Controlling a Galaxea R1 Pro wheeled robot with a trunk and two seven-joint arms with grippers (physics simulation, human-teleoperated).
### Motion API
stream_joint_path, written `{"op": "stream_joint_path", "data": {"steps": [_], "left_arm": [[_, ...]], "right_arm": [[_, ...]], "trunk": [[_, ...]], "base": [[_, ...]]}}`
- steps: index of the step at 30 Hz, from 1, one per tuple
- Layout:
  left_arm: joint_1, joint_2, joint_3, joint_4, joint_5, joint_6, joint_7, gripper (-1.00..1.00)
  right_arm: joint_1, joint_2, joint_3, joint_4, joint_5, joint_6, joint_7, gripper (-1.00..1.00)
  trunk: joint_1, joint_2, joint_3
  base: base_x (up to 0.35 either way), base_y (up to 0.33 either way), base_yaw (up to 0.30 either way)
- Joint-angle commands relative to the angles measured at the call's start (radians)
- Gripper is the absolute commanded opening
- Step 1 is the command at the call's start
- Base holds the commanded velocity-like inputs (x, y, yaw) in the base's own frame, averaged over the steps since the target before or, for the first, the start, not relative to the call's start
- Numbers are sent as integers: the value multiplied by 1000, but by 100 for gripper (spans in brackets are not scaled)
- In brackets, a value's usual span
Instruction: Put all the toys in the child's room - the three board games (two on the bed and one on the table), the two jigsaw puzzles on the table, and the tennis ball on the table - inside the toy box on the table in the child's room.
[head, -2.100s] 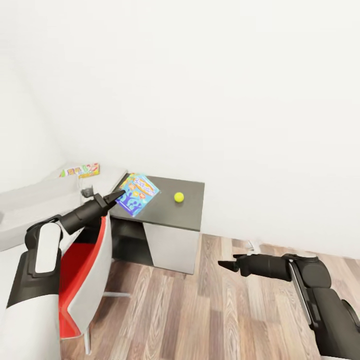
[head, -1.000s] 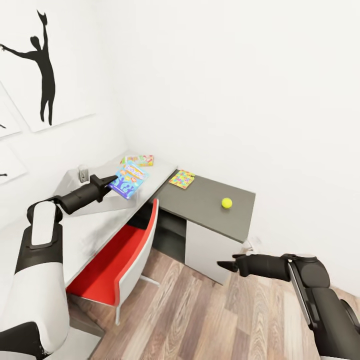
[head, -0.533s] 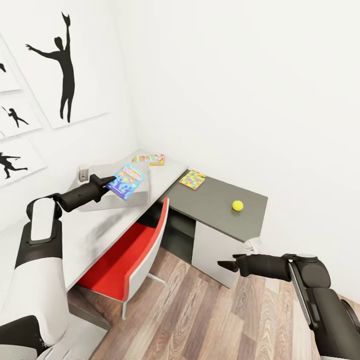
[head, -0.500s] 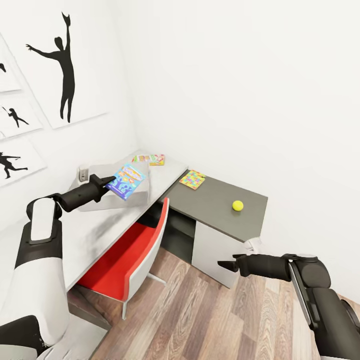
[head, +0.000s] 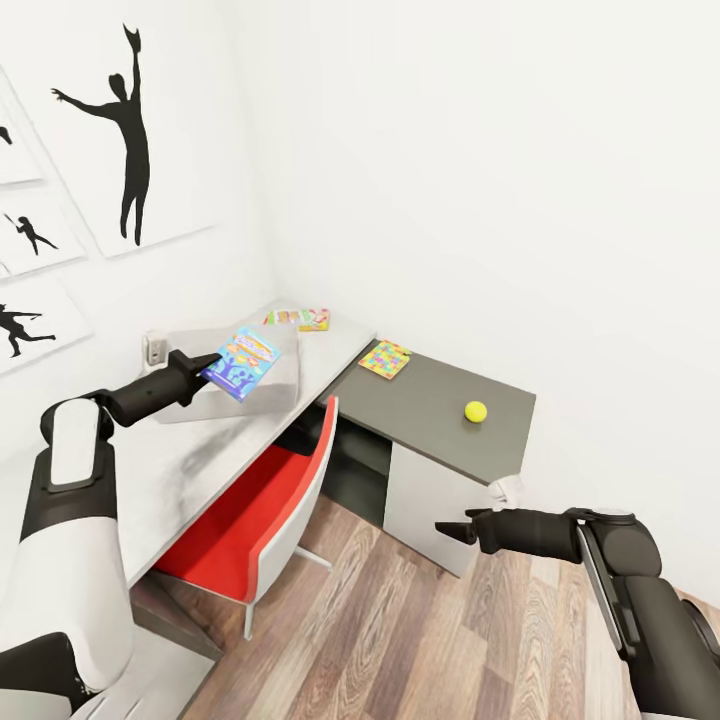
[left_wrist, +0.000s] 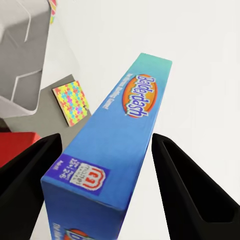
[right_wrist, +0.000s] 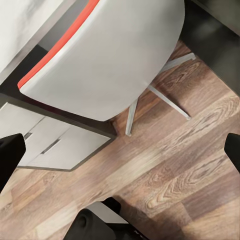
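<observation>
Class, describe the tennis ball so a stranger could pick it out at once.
Find the L-shaped table in the white room's corner, then its lower dark-grey top. The tennis ball sits alone near that top's right end: small, round, plain yellow-green, unlike the flat multicoloured jigsaw puzzle further left.

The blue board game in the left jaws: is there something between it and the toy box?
Nothing visible stands between them. The left gripper holds the blue board game in the air directly beside the toy box on the table, near its open top.

I see a red chair (head: 262, 500) tucked partly under the desk, on wood plank flooring (head: 420, 640), black silhouette pictures (head: 115, 130) on the wall above.
</observation>
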Motion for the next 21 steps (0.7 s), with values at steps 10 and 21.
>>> {"op": "stream_joint_path", "data": {"steps": [10, 21], "left_arm": [[4, 0, 30, -2, -4, 4, -2, -100], [12, 0, 61, -1, -7, -1, 1, -100]], "right_arm": [[-1, 0, -2, -1, 10, 5, 11, 100], [-1, 0, -3, -1, 10, 5, 11, 100]], "trunk": [[1, -2, -2], [1, -2, -2]], "base": [[194, -122, 1], [311, -118, 0]]}}
